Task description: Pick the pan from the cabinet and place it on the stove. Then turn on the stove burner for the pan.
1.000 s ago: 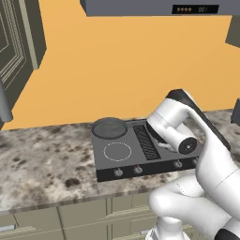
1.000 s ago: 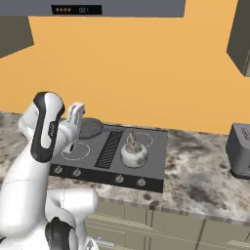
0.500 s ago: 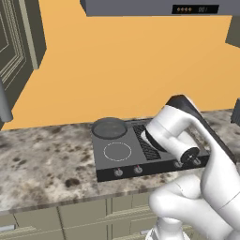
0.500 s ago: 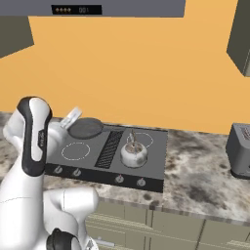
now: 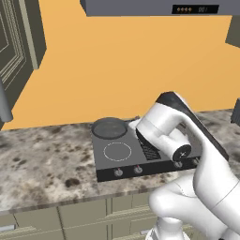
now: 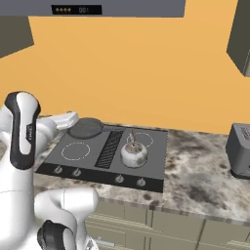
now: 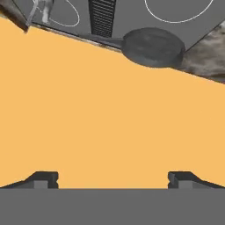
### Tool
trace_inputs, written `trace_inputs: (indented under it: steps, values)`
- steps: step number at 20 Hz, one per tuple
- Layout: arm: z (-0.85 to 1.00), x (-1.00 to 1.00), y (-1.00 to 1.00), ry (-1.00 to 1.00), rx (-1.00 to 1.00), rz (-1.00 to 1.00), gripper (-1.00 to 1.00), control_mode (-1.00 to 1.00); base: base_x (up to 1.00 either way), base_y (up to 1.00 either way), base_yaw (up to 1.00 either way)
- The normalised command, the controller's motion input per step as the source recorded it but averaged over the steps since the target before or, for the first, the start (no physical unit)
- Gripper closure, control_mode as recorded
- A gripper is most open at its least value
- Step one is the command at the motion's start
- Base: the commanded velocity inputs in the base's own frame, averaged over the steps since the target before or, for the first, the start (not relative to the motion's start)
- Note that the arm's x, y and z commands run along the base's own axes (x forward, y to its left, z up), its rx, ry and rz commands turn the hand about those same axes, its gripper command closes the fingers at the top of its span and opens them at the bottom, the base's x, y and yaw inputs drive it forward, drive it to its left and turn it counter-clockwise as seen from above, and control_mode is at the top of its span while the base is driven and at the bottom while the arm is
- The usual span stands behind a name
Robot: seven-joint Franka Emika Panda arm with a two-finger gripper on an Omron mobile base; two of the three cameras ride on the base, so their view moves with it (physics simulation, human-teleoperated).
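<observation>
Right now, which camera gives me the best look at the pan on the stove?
The hand view: the pan shows whole, handle included, at the stove's back edge. The left base view shows its round body, handle hidden behind the arm. The right base view shows it smaller.

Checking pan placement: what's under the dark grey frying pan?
The dark grey round frying pan sits on the flat black glass cooktop, rear corner by the wall. Any burner ring beneath is covered, so centring cannot be judged.
</observation>
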Motion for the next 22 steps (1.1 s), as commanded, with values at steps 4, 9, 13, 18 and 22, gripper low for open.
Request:
trace_inputs:
  steps: [4,9,13,18,22]
  values:
    - [0.34,-0.08,-0.01,0.12,0.25,-0.01,-1.00,-1.00,0.00,0.00,0.00]
    - [0.45,-0.02,0.00,-0.11,-0.37,0.00,-1.00,-1.00,0.00,0.00,0.00]
    - [0.54,-0.10,-0.05,-0.19,-0.46,0.00,-1.00,-1.00,0.00,0.00,0.00]
    - [0.12,-0.17,-0.10,-0.20,-0.64,0.00,-1.00,-1.00,0.00,0.00,0.00]
    - [0.08,-0.17,-0.10,-0.20,-0.75,0.00,-1.00,-1.00,0.00,0.00,0.00]
